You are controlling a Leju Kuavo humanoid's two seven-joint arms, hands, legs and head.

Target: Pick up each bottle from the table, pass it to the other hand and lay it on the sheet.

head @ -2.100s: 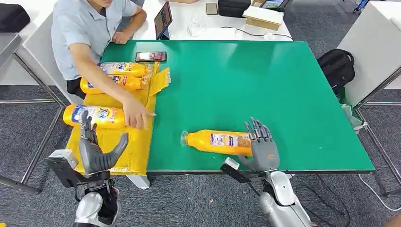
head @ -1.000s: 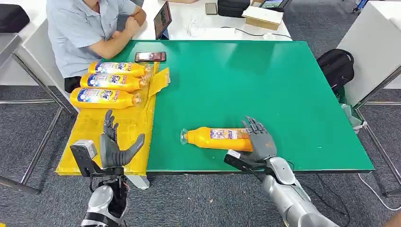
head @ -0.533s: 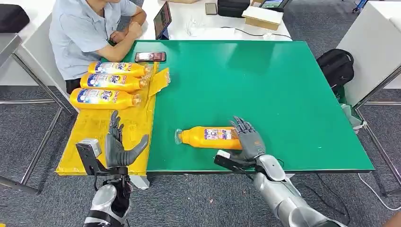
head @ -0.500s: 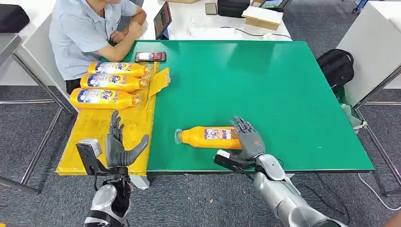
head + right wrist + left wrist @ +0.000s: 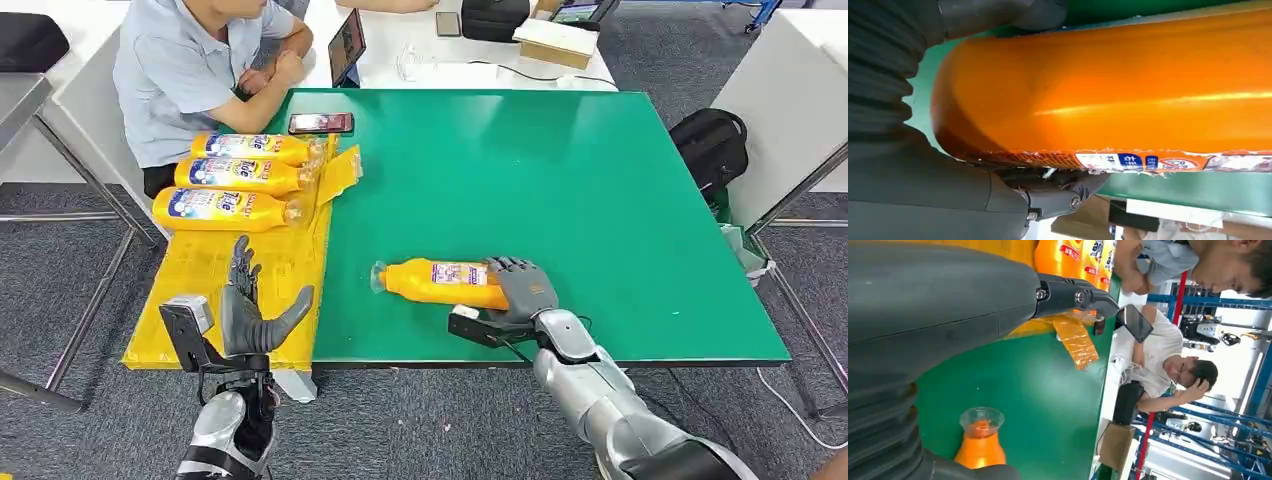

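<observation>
Right hand (image 5: 520, 290) has now curled over the base end of the orange bottle (image 5: 440, 282) lying near the table's (image 5: 600, 200) front edge — grasp looks made, lift next — while left hand (image 5: 250, 315) waits open over the yellow sheet (image 5: 200, 280).

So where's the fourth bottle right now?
Head view: the fourth bottle lies on the green table near its front edge, base in the right hand.

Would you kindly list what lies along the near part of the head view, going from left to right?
Left hand → yellow sheet → clear cap → orange bottle → right hand, wrapped around the bottle's base.
</observation>
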